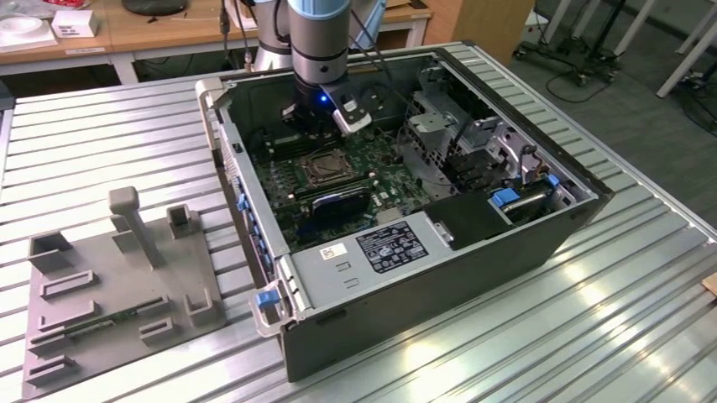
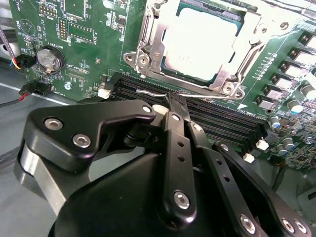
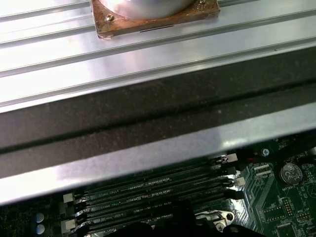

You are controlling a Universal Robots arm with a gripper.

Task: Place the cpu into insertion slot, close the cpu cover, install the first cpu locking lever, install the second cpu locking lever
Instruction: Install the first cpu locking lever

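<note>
At the exterior view's left, a grey fixture plate with upright holders lies on the slatted desk. I cannot make out the small parts on it. Next comes the open computer case, lying on its side with the green motherboard in its floor. My arm reaches into the case from above, and its wrist hides the board's far end. My tool hangs just beside the insertion slot, a small square with a silvery rim. From here, what lies in the slot is too small to tell. Farther to the exterior view's right stand metal drive bays and a blue clip.

The second wrist view is plainer. The cpu sits in the slot, pale and glaring, and the cpu cover lies flat around it, with its far side cut off at the picture's edge. A thin wire locking lever runs between the cover and the black memory slots and on past my fingertips. The fingers of my tool are drawn together with no gap I can see. They do not pinch the lever; whether they press on it is hidden by the fingers themselves.

In the first wrist view the case's dark wall blocks most of the board. Past it I see the memory slots and a coin cell.
</note>
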